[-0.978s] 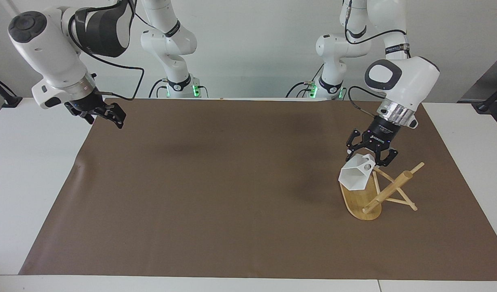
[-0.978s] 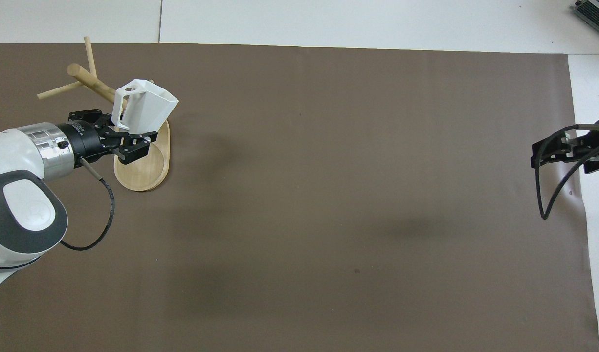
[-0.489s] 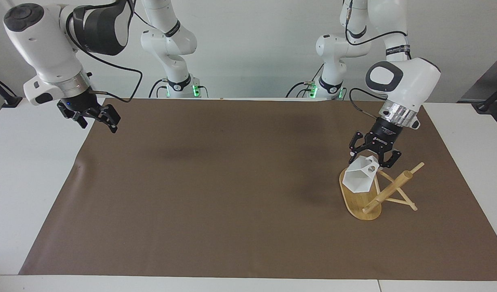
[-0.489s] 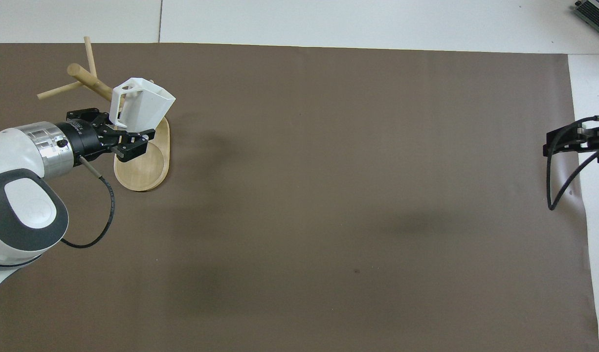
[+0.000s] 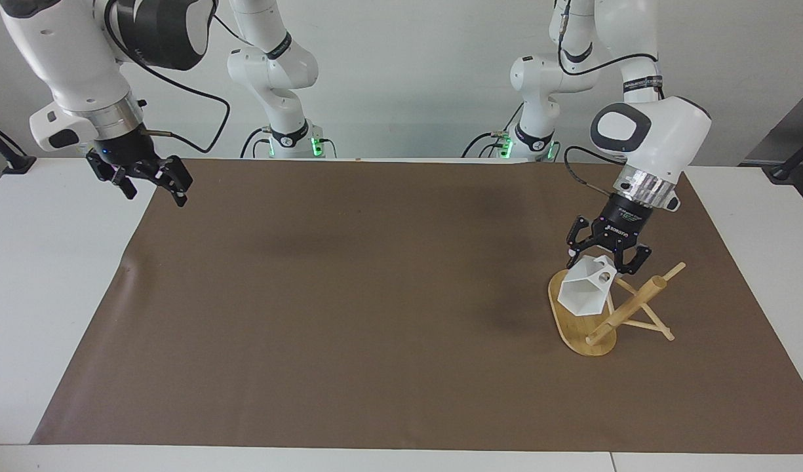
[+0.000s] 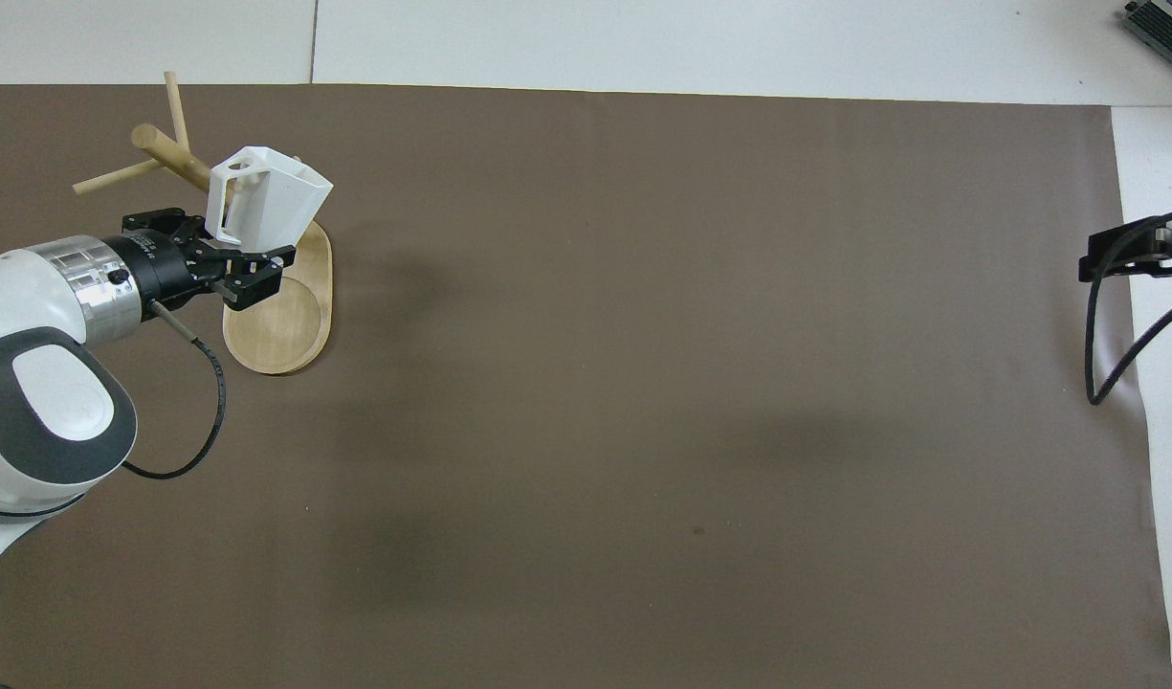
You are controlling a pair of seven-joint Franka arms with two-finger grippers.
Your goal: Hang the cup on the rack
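While the left hand (image 5: 604,257) grips the tilted white cup (image 5: 586,292) by its body over the wooden rack's (image 5: 588,328) base, beside a peg, the right hand (image 5: 149,184) waits open above the table's (image 5: 34,262) edge.

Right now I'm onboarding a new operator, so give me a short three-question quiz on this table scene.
1. True or false: the left gripper is shut on the small white faceted plastic cup.
2. The cup is over which part of the light bamboo mug rack? A) oval base B) post's tip C) the brown mat
3. Fill in: the right gripper is ___ and holds nothing.

Key: 1 true; 2 A; 3 open.
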